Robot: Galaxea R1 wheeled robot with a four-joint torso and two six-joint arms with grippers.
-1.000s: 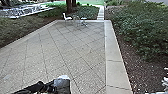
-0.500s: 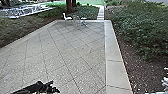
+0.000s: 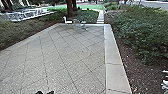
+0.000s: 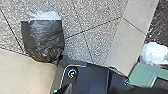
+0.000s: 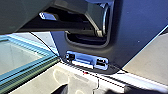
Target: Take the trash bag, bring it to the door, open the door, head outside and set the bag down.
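In the head view, the tip of your dark left gripper (image 3: pixel 45 92) poked in low over the grey, speckled paved yard (image 3: pixel 67 62), and I could not tell if it was open or closed. In the left wrist view, the shiny black plastic trash bag with a puffy white top (image 4: pixel 43 41) sat on the ground, just beside the robot's base. Its long way ran from the white top, which pointed away from the base, to its round black bottom, closer in. Your left arm seemed the nearer one. In the right wrist view, you had what looked like a glass door with a blue-green frame (image 5: pixel 20 57); I could not tell how your right gripper was set.
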